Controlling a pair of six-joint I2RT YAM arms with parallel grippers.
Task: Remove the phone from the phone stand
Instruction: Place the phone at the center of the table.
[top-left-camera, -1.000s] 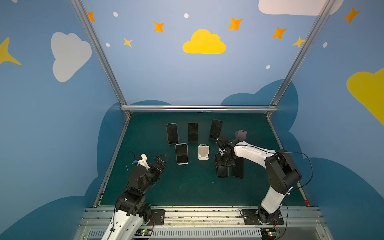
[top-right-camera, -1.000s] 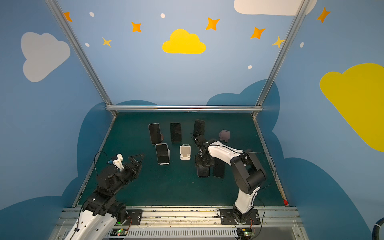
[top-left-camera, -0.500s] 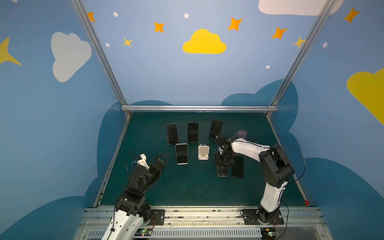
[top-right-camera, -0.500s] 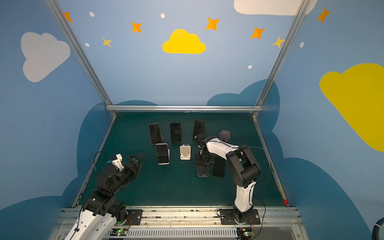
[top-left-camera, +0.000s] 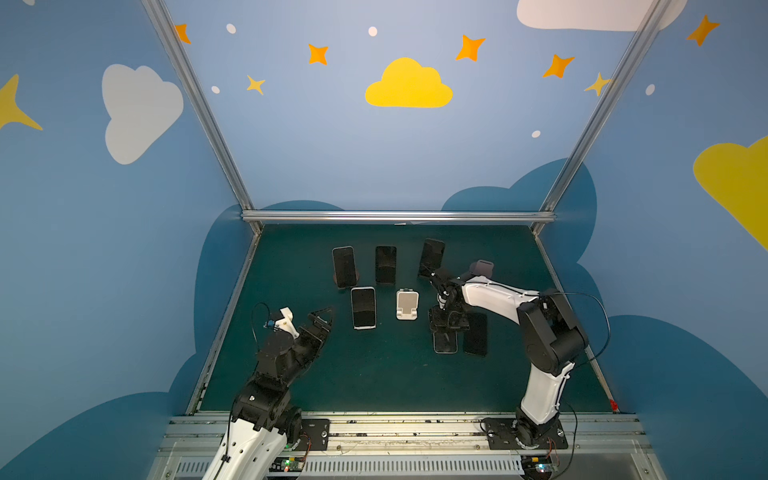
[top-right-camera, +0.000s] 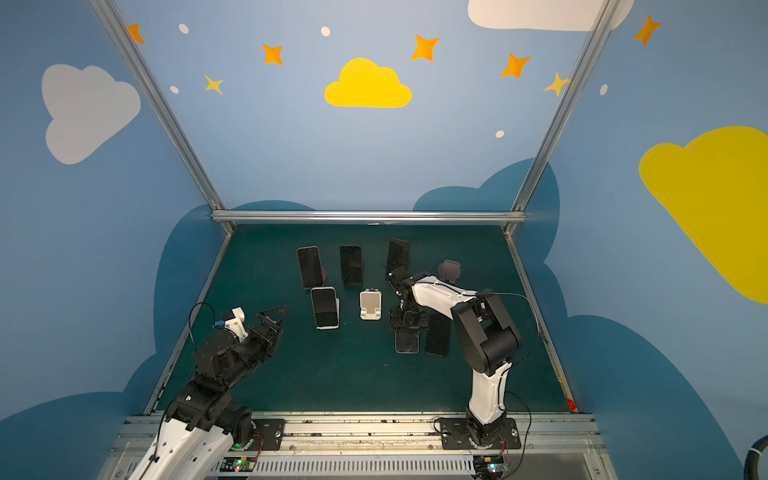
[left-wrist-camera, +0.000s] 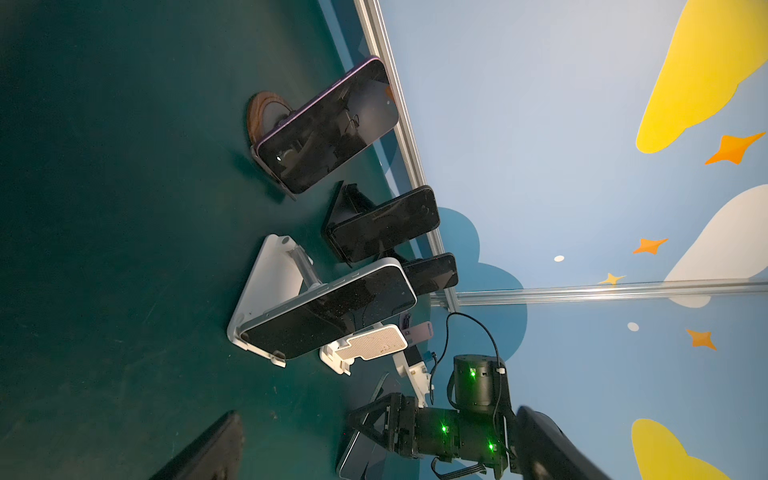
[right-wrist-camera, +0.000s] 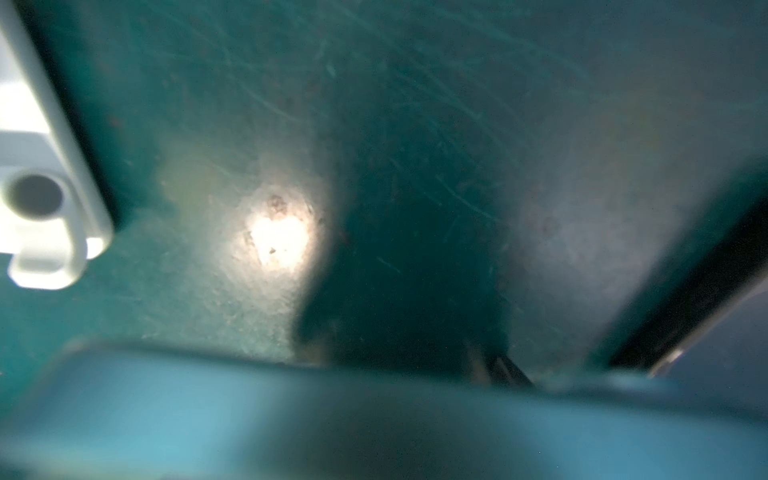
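We find the right gripper (top-left-camera: 446, 326) over the far end of the phone (top-left-camera: 445, 344) (we cannot tell its spread or grip). Left gripper (top-left-camera: 326, 320) gapes, empty. The phone lies flat on the mat (top-left-camera: 374, 374), long axis front to back.

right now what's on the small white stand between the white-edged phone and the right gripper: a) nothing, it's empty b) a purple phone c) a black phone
a: in both top views the small white stand shows its bare backplate and front lip with no phone on it, while the white-edged phone is propped up beside it.
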